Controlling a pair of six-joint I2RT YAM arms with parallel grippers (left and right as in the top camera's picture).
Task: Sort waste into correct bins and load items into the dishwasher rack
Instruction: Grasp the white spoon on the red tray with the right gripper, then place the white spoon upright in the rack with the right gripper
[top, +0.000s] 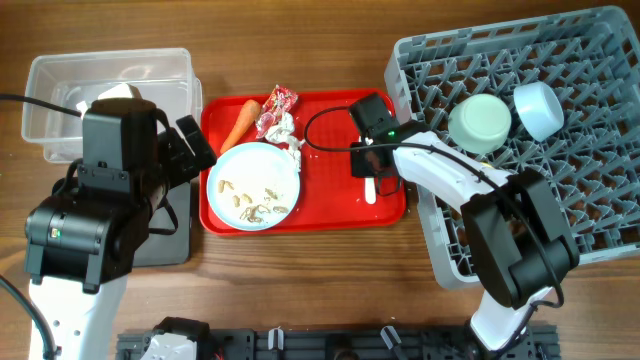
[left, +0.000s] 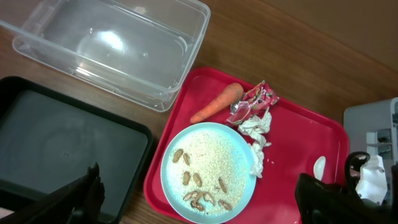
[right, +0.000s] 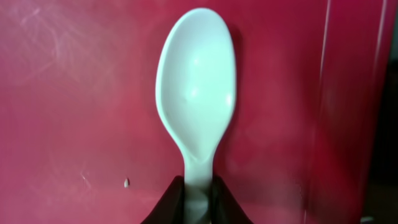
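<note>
Right gripper (right: 198, 198): jaws narrow, pinching the handle of the white plastic spoon (right: 196, 93). Spoon bowl pointed straight ahead of the fingertips, face up, lying flat on the flat red serving tray (right: 74, 93). One small speck lay on the tray just left of the fingers.

Left gripper (left: 199, 186): jaws wide, nothing between them, hanging above the table. A little ahead and to the right of it sat the pale blue-white round plate (left: 208, 155) carrying small beige seed scraps (left: 198, 198), most of them at the plate edge nearest the gripper. Just ahead of the plate lay crumpled white tissue (left: 256, 134), touching its rim. Past that were the crinkled red-and-white wrapper (left: 255, 99) and the orange carrot (left: 217, 102), side by side. Under the left finger (left: 81, 196) sat the shallow black rectangular tray (left: 50, 143); farther ahead on that side, the clear plastic rectangular tub (left: 186, 37).

Overhead view: beyond the right gripper's outer side stood the large grey plastic dishwasher rack (top: 600, 150), holding a pale green bowl (top: 480, 122) and a light blue bowl (top: 538, 108), touching.
</note>
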